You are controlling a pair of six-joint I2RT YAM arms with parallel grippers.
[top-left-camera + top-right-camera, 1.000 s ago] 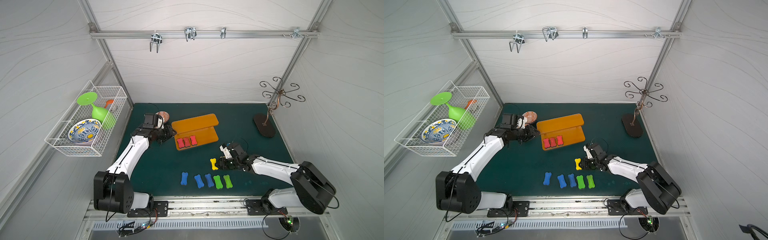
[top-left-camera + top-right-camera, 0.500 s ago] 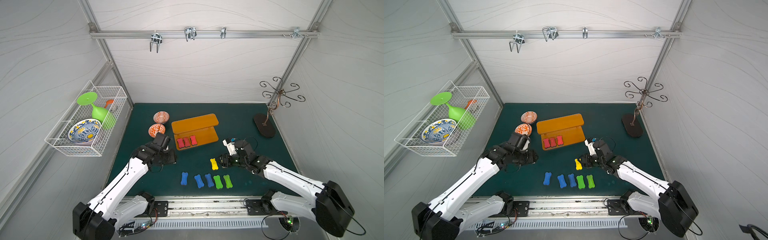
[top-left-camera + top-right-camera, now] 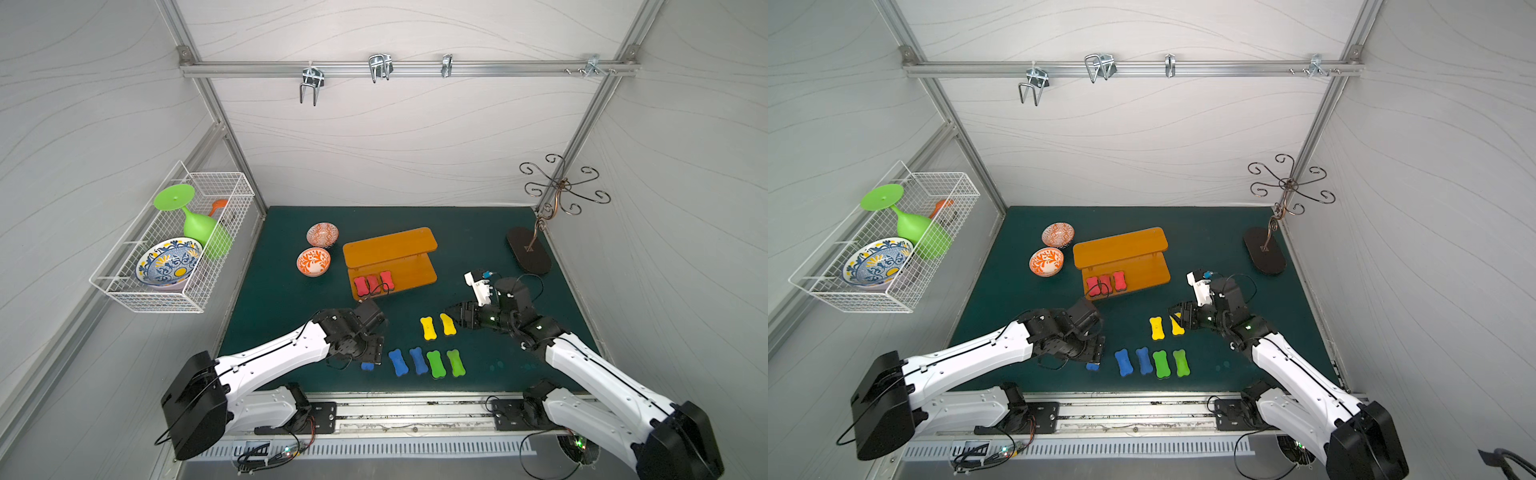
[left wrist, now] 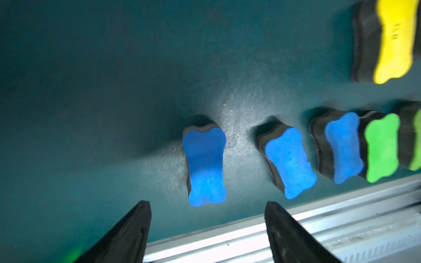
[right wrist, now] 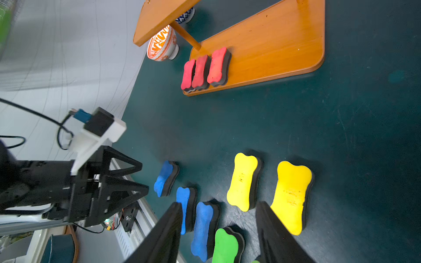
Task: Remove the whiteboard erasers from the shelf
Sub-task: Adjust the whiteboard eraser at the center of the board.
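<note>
Before the shelf (image 3: 390,245), the left claw (image 4: 207,203) hangs wide open, empty, over a blue eraser (image 4: 205,164) on the surface (image 4: 91,91). Three red erasers (image 3: 373,284) sit on the shelf's lower board (image 3: 415,270). The right claw (image 5: 218,205), open and empty by a yellow eraser (image 5: 291,195), should rise straight, nudging nothing.

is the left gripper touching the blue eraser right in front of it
Apart. In the left wrist view the left gripper stands open, and bare green mat shows between each fingertip and the blue eraser.
</note>
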